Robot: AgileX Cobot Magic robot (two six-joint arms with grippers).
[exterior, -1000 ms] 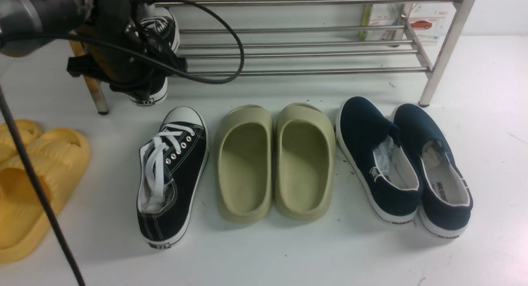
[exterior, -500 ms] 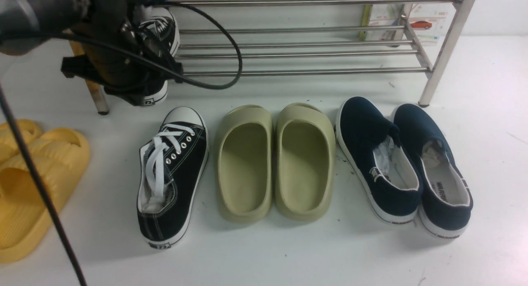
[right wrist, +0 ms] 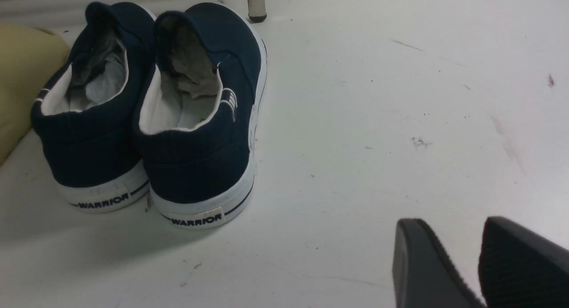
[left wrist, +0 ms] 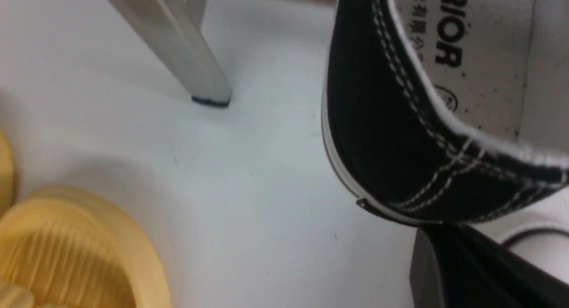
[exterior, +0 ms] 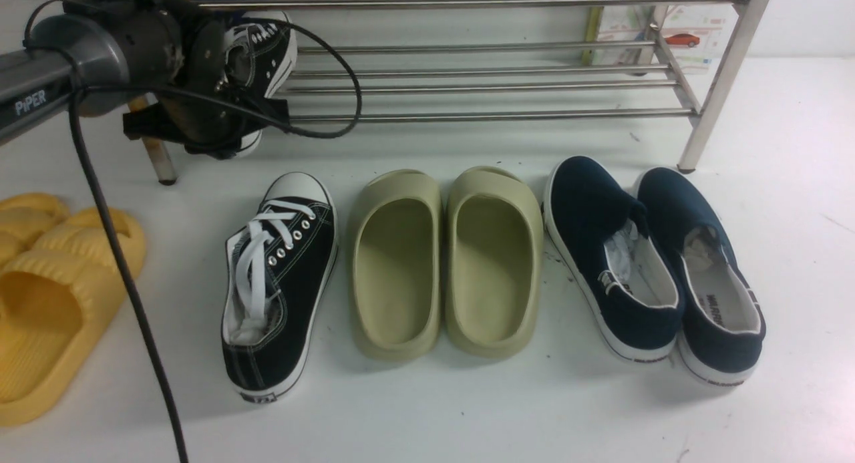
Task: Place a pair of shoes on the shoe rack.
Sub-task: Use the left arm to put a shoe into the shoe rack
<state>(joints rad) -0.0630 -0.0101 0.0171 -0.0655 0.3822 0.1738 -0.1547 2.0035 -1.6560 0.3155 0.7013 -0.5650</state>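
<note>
Black canvas low-top sneakers with white laces and toe caps are the pair to be shelved, and they are apart. One sneaker hangs in the air at the left end of the low steel-tube shoe rack, toe raised toward the bars. The other sneaker lies on the white floor in front, beside the olive foam slides.

The left gripper is clamped on the raised sneaker's heel end. To place it well, the arm should carry the toe in over the front bar, level the sole so it spans at least two bars, keep clear of the rack's left leg, and let go only once the sole rests. It should also leave room alongside for the mate.

From the front, the wrist and its looping black cable hide the grip itself and most of the shoe. The left wrist view shows only the heel and printed insole.

The right gripper is out of the front view. Its wrist view cuts it off, showing two black fingertips close together over bare floor near the navy slip-ons, holding nothing. I cannot tell whether they quite meet.
</note>
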